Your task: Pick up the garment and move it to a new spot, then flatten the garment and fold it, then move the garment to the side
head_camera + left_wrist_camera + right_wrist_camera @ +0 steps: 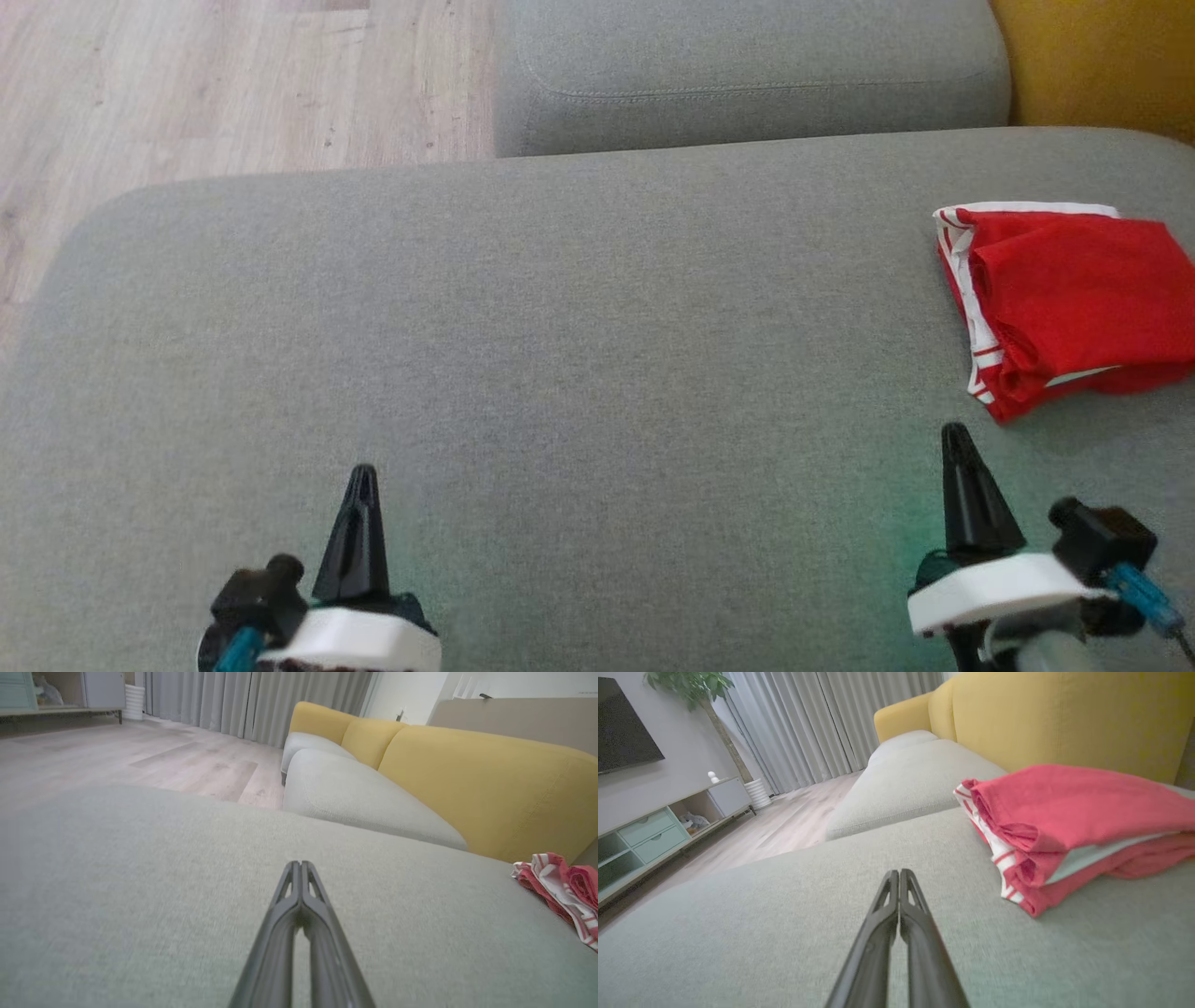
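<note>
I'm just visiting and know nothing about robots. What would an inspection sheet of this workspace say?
Surface: grey sofa cushion, smooth.
Job's things: red garment with white-striped trim, folded, at the cushion's right side.
Clutter: nothing seen.
Tools: left tool and right tool shut, holding nothing; right tool nearer the garment, not touching.
Cables: blue-plugged lead by the right wrist.
Surroundings: wooden floor, yellow backrest, grey curtains, low cabinet.

red garment (1074, 299) with white-striped trim, grey cushion (560, 373), yellow backrest (490, 788)
</note>
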You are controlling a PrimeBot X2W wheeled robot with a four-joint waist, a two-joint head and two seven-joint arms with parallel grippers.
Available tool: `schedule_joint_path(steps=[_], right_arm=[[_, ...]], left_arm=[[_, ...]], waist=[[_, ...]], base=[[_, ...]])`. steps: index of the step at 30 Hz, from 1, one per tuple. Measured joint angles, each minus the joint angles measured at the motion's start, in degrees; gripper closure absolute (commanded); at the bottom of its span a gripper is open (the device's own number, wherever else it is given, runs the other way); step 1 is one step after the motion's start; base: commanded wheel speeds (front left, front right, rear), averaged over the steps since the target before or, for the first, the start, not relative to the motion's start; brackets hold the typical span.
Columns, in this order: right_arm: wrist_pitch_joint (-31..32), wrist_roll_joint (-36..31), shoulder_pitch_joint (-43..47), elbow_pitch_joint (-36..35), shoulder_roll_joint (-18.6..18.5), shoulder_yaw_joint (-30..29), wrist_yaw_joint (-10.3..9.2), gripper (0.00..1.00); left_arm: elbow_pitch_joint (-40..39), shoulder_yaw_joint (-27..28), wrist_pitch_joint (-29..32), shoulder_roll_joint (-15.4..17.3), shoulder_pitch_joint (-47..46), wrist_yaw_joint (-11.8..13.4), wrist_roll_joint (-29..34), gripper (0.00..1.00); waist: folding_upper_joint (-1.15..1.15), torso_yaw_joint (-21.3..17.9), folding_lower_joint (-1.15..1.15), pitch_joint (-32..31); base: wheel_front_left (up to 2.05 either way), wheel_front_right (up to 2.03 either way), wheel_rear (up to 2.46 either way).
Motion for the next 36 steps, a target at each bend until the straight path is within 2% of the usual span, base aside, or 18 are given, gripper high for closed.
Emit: schedule_joint_path(steps=[36], right_arm=[[5.17, 22.39, -0.18, -0.76, -0.03, -1.77, 0.0, 1.0]], left_arm=[[-0.64, 3.87, 5.79, -0.01, 0.01, -1.53, -20.62, 1.0]], waist=[[0.0, -0.33, 0.0, -0.06]], base=[[0.0, 0.0, 0.0]])
